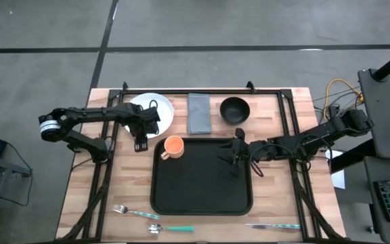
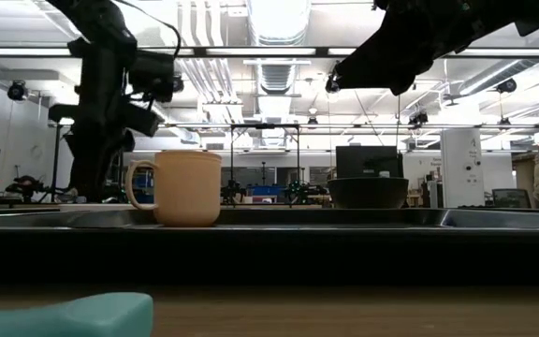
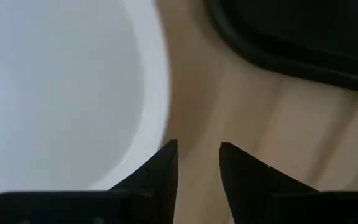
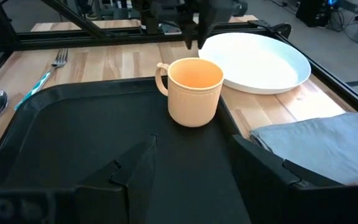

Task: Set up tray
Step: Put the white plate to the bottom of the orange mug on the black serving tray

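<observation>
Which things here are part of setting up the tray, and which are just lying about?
Job:
- tray
- orange mug, on the tray
- white plate, left gripper at its rim
- grey napkin
- black bowl
- fork, spoon, knife

Lying about:
- cables beside the table

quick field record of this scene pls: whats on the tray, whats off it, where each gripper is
tray: black, centre of table
on tray: orange mug, at its far left corner
off tray, far side: white plate, grey napkin, black bowl
off tray, near edge: fork, spoon, knife
left gripper: at the plate's rim, fingers slightly apart, holding nothing
right gripper: open, above the tray's right side, empty
</observation>
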Robot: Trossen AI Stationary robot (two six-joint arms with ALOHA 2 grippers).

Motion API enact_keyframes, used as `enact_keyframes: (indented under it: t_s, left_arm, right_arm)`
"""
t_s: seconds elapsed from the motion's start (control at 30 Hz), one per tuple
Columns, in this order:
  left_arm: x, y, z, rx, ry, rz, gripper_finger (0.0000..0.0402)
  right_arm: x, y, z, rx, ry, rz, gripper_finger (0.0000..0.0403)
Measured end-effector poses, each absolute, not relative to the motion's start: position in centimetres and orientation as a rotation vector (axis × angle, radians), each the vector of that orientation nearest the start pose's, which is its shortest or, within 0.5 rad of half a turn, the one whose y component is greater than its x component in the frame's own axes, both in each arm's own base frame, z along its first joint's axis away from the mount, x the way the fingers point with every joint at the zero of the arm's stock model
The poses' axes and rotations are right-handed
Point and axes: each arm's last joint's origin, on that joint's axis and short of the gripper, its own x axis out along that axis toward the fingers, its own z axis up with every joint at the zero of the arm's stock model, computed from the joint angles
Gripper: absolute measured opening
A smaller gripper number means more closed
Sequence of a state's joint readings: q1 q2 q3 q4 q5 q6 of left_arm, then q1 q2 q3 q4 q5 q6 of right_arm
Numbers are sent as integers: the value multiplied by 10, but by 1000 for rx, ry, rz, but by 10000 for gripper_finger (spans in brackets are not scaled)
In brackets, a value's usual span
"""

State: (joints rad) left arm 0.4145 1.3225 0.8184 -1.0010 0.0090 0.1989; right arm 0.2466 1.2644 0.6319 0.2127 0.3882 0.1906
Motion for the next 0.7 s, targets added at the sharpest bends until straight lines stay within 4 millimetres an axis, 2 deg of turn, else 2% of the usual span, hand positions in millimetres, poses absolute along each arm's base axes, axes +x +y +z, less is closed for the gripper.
enact_keyframes:
  t_s: [0.53, 0.7]
  left_arm:
    - [188, 83, 193, -115, 1409, 207, 98]
    - [185, 82, 184, -115, 1409, 208, 98]
  right_arm:
    - [255, 53, 220, 50, 384, -174, 190]
    - [255, 53, 220, 51, 384, -171, 190]
